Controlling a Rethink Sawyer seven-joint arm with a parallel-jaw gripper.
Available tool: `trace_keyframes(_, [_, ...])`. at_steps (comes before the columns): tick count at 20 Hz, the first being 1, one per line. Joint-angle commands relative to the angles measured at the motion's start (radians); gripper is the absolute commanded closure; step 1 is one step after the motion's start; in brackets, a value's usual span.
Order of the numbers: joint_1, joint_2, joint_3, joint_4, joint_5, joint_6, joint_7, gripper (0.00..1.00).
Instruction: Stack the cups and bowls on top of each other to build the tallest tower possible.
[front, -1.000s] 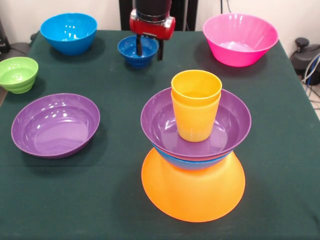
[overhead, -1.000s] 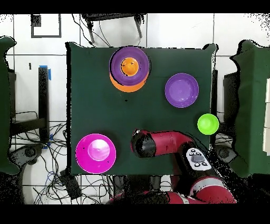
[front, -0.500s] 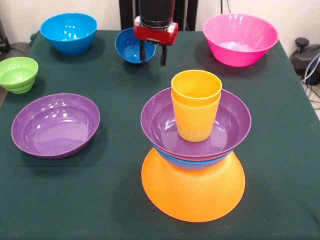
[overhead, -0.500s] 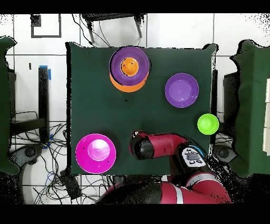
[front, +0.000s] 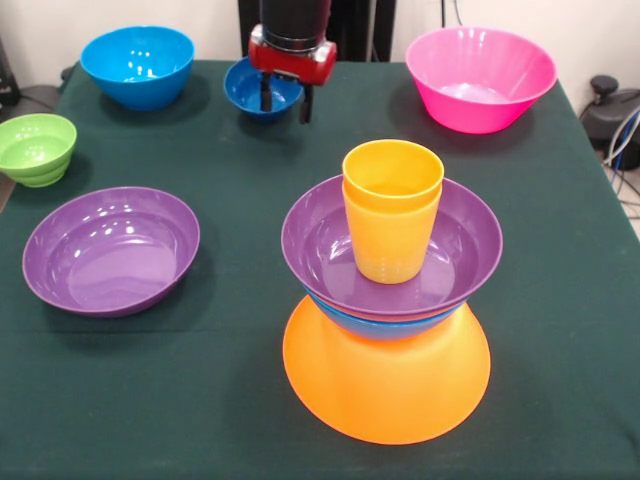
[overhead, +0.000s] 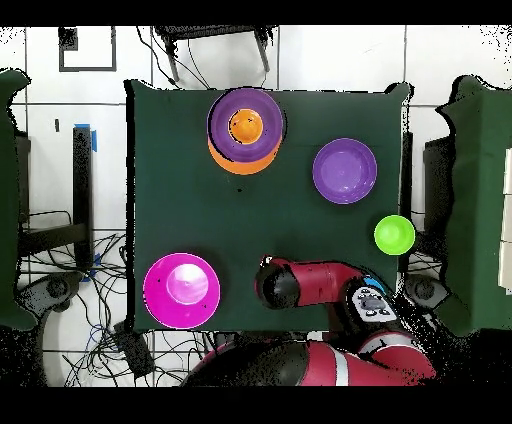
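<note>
Tower of glossy plastic bowls and cups (front: 388, 300) stands well in front of the pincer (front: 283, 102), which grips the rim of the small dark blue plastic bowl (front: 259, 90).

Wide yellow-orange bowl (front: 386, 385), upside down, forms the tower's base; on it sit a bright blue bowl (front: 385, 325), a shallow purple bowl (front: 455, 250) and the nested yellow and orange tumblers (front: 392, 205). From the front camera, the second shallow purple bowl (front: 110, 250) lies below and left of the pincer, the small green bowl (front: 36, 148) and the other bright blue bowl (front: 137, 65) to its left, the large pink bowl (front: 480, 78) to its right, all on the dark green cloth surface (front: 240, 380).
</note>
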Motion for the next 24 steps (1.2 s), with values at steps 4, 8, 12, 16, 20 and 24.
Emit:
trace_keyframes(4, [-0.007,-0.034,0.013,0.054,-0.023,0.014,0.033,0.0])
trace_keyframes(8, [-0.016,-0.03,0.028,0.067,-0.02,0.009,0.031,0.0])
trace_keyframes(12, [-0.019,-0.005,0.052,0.072,-0.013,-0.013,0.041,0.0])
trace_keyframes(16, [-0.008,0.013,0.058,0.08,-0.004,-0.041,0.062,0.0])
trace_keyframes(20, [0.0,0.021,0.059,0.086,0.002,-0.055,0.074,0.0])
trace_keyframes(24, [0.001,0.035,0.066,0.077,0.005,-0.073,0.079,0.0])
